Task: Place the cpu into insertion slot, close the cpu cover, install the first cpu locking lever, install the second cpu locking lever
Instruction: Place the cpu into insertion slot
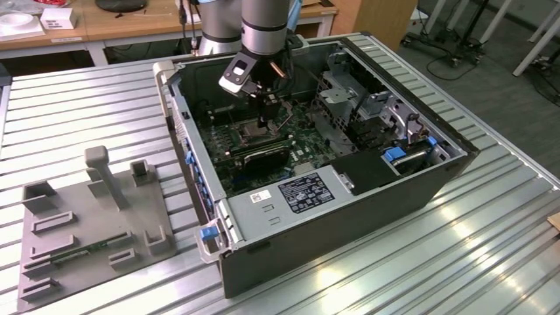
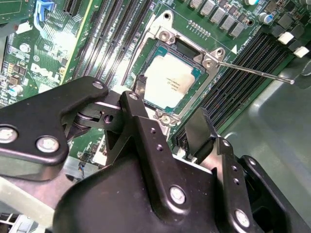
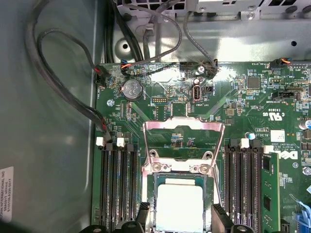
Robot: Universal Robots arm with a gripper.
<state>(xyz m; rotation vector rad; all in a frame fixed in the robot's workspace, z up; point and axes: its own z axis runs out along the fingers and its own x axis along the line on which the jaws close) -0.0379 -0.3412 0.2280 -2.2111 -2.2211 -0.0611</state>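
Note:
The cpu (image 3: 180,206) (image 2: 167,80), a pale square chip, lies flat in the insertion slot (image 3: 150,177) (image 2: 160,118) on the green motherboard. My gripper (image 3: 180,216) (image 2: 169,101) hovers just over it, open, with one black fingertip (image 3: 143,209) on each side of the chip and nothing held. The cpu cover (image 3: 183,125), a silvery frame, stands swung open at the slot's hinge side. A thin locking lever (image 2: 255,73) sticks out sideways from the slot, unlatched. In the exterior view my gripper (image 1: 265,125) reaches down into the open computer case (image 1: 376,197) above the slot (image 1: 254,136).
Black memory slots (image 3: 119,184) (image 3: 245,179) flank the socket. Black cables (image 3: 63,87) loop along the case wall, and a coin battery (image 3: 131,89) sits beyond the cover. A grey fixture board (image 1: 88,230) with holders lies on the slatted metal table at the exterior view's left.

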